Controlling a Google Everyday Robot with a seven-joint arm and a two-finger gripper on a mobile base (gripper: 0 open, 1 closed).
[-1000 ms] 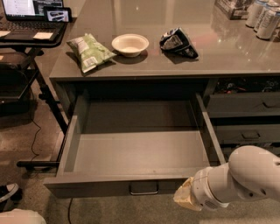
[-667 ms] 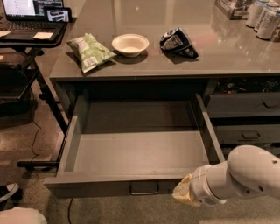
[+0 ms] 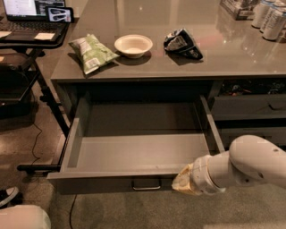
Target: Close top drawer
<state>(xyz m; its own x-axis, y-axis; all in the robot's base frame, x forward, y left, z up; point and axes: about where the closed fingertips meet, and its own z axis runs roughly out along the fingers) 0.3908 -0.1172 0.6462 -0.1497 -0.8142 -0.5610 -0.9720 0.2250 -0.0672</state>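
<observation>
Gripper at front of open top drawer, right of handle.

No legible text anywhere.
Laptop screen, green bag, dark packet and cans all carry print, none of it readable. Arm's gripper at drawer front panel, just right of handle.

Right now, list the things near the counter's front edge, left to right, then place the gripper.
Green bag → bowl → black bag. Gripper: at the front of the top drawer, right of its handle.
</observation>
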